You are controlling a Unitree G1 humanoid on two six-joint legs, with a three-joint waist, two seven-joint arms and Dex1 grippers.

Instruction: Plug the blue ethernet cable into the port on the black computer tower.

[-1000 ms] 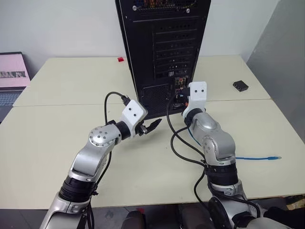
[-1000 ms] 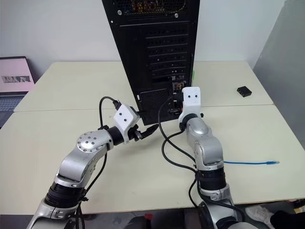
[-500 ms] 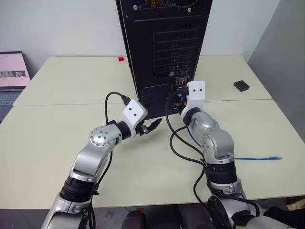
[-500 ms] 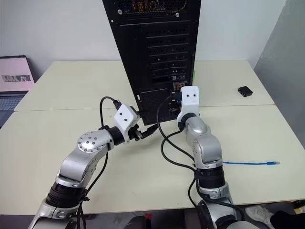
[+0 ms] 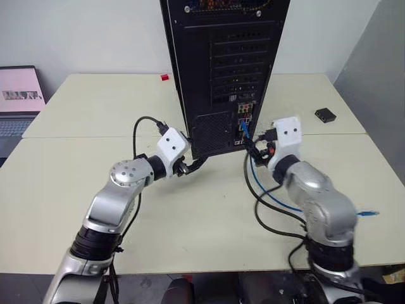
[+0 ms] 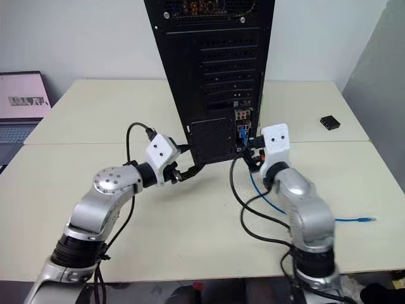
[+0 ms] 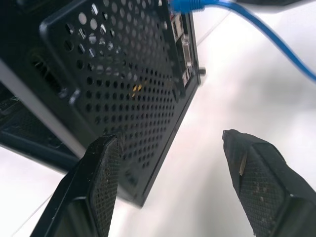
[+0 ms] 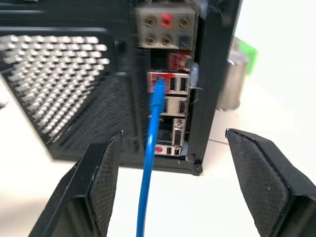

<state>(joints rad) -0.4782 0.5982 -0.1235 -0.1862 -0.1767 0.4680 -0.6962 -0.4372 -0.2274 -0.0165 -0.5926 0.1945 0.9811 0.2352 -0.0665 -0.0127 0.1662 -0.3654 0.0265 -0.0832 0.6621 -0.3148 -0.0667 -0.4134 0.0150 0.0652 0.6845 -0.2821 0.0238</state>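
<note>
The black computer tower (image 5: 221, 63) stands upright at mid-table, rear panel facing me. One plug of the blue ethernet cable (image 8: 148, 163) sits in the port (image 8: 159, 79) in the strip of small connectors. The cord hangs down, runs across the table (image 5: 278, 199) and ends in a free plug (image 5: 367, 214) at the right. My right gripper (image 8: 173, 138) is open, a short way back from the port, with the cable running between its fingers untouched. My left gripper (image 7: 168, 140) is open and empty beside the tower's lower perforated grille (image 7: 123, 74).
A small black box (image 5: 324, 114) lies at the far right. An open laptop (image 5: 19, 95) sits at the left edge and a small red item (image 5: 164, 77) left of the tower. Black arm cables (image 5: 266, 212) loop over the table under my right arm.
My right gripper has opened, let go of the cable's plug and drawn back to the right. The plug stays in the port. My left gripper has barely moved.
</note>
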